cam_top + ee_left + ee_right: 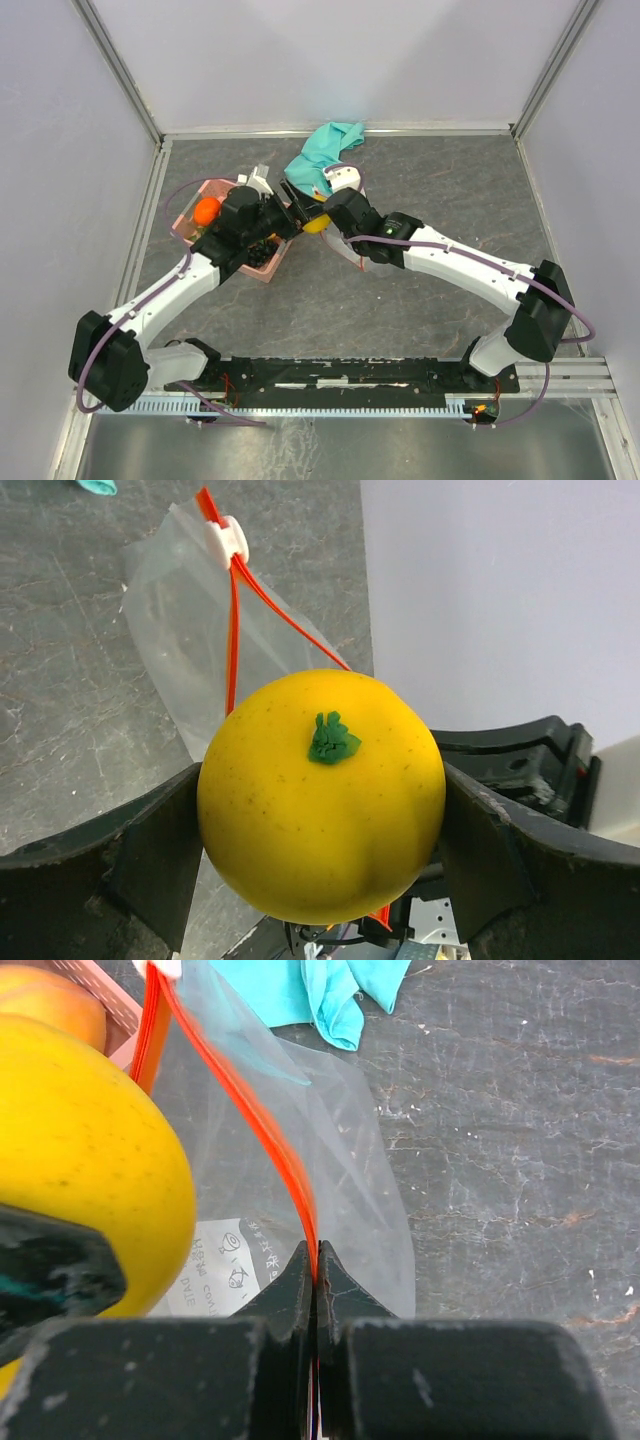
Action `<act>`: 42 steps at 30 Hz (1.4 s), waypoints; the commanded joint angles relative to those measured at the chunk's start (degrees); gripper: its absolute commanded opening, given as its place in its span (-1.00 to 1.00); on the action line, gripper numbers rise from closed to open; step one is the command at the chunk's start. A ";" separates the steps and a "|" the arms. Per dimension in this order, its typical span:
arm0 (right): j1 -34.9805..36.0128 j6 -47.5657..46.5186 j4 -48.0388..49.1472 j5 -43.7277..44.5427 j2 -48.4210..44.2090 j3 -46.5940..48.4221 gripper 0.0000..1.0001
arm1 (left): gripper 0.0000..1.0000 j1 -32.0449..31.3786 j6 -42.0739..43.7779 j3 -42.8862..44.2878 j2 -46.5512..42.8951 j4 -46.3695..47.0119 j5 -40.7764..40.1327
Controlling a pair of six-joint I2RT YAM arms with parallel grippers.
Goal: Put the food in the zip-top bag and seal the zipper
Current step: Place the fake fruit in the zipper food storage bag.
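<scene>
Left gripper (320,825) is clamped tight on one yellow fruit (320,765), green stem tuft facing the wrist camera, right in front of the open mouth of the zip-top bag (180,640). Right gripper (317,1260) has its fingers pinched together on the red-orange zipper (262,1125), with one white slider (228,538) at the far end. A white label (225,1265) on the bag carries tiny print, too small to read. One orange fruit (207,210) and a peach-like one sit in the pink basket (185,222), and there's one teal cloth (328,148) beyond.

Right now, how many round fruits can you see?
3: a yellow fruit in the left gripper by the zip-top bag, an orange fruit and a peach-like one in the pink basket. The arm partly covers it; more may be hidden.
</scene>
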 commanded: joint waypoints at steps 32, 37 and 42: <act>0.30 7.71 6.07 -8.45 1.31 4.94 -0.95 | 0.25 -8.58 13.27 14.16 8.78 -25.17 -22.97; 0.31 8.20 6.18 -8.70 1.36 4.83 -0.94 | 0.48 -8.60 12.99 14.97 8.35 -25.45 -22.10; 0.29 9.25 6.51 -9.08 1.29 4.36 -0.93 | 0.56 -8.64 12.16 15.59 7.35 -25.44 -21.63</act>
